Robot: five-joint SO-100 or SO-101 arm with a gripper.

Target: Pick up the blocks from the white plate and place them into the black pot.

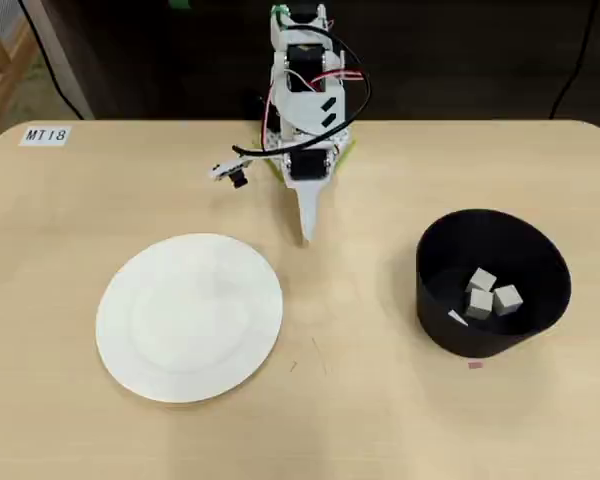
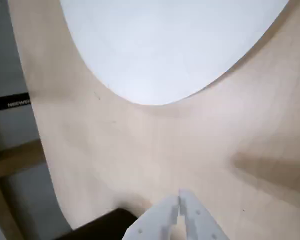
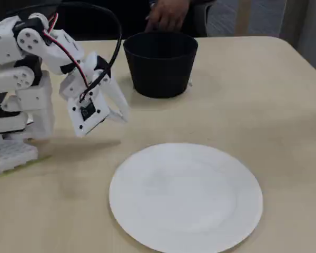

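Jaws (image 2: 179, 200) closed; table label (image 1: 46, 135) seemingly reads "MT18".

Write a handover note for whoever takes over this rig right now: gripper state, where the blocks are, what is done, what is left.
Gripper: shut, empty, folded back over bare table between plate and pot.
Large round white plate: bare.
Matt black round pot: holds the small pale grey cubes; at least three show in the overhead view, exact count unclear.
Done: plate cleared.
Left: apparently nothing; confirm the block count in the pot.
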